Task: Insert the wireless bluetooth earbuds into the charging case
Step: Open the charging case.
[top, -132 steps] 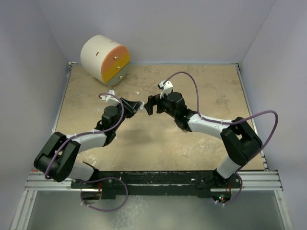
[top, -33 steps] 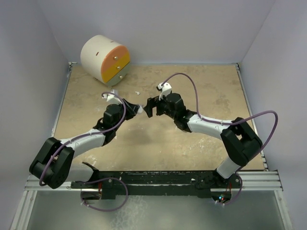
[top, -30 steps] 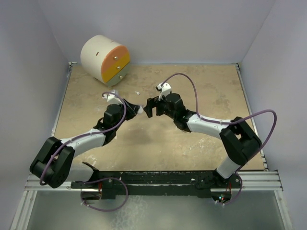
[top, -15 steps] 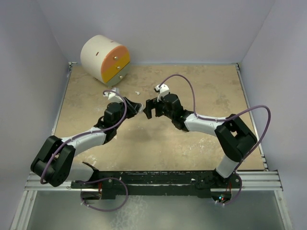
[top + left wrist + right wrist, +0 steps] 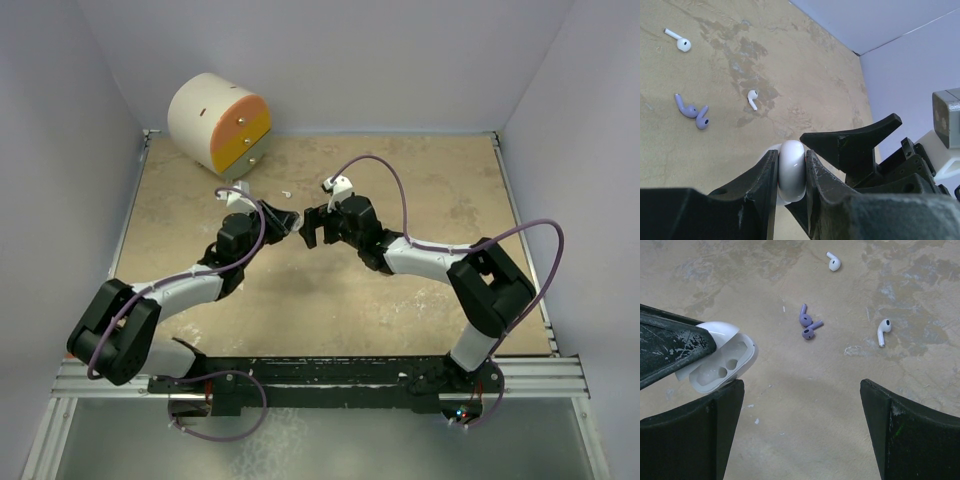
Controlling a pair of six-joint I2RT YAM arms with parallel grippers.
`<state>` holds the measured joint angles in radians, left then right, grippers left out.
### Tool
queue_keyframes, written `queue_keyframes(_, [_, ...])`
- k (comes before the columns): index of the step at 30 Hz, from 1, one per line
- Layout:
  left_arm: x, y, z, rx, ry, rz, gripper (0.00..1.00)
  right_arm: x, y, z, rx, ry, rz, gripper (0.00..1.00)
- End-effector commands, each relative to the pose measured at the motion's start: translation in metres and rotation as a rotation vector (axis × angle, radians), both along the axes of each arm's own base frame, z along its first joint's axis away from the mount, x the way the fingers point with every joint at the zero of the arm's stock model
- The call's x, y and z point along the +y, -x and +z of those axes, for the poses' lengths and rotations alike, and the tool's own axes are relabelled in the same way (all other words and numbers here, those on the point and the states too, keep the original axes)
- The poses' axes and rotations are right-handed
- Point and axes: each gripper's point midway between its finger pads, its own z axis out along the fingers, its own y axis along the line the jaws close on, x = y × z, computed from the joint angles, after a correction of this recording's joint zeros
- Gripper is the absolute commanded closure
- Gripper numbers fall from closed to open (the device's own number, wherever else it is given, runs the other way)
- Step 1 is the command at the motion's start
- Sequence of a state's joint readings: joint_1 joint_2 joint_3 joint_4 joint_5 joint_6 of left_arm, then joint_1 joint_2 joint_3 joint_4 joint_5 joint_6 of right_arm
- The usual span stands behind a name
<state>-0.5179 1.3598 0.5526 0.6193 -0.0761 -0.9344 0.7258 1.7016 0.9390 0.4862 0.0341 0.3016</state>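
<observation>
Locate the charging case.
The charging case sits at the left of the right wrist view, lid open, clamped in the left gripper; the purple earbuds lie nearest.

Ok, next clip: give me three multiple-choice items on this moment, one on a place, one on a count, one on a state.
1. Where is the glossy white plastic charging case? A lying flat, untouched; B pinched in the left gripper; C out of view.
2. How many small white stemmed earbuds lie on the mottled tan tabletop? A one; B four; C two.
3. The case's lid is: A open; B shut; C detached.
Key: B, the black jaws clamp it on both sides; C, two lie well apart; A, the raised lid leaves both empty wells showing.
</observation>
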Motion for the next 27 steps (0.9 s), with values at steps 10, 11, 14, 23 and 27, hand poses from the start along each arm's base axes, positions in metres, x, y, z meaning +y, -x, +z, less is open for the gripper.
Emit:
queue_keyframes(10, [-0.019, 0.005, 0.024, -0.061, 0.146, -0.069, 1.0, 0.019, -0.013, 0.046, -0.105, -0.102, 0.024, 0.0])
queue_keyframes(11, [-0.02, 0.005, 0.024, -0.06, 0.155, -0.072, 1.0, 0.019, -0.014, 0.047, -0.106, -0.104, 0.022, 0.0])
queue_keyframes(14, [-0.022, 0.006, 0.022, -0.056, 0.181, -0.079, 1.0, 0.019, -0.014, 0.049, -0.112, -0.113, 0.019, 0.0])
queue_keyframes(23, [-0.029, 0.012, 0.027, -0.063, 0.317, -0.114, 1.0, 0.021, -0.013, 0.058, -0.137, -0.15, 0.026, 0.0])
queue_keyframes(27, [-0.032, 0.014, 0.03, -0.063, 0.382, -0.129, 1.0, 0.022, -0.01, 0.065, -0.146, -0.178, 0.03, 0.0])
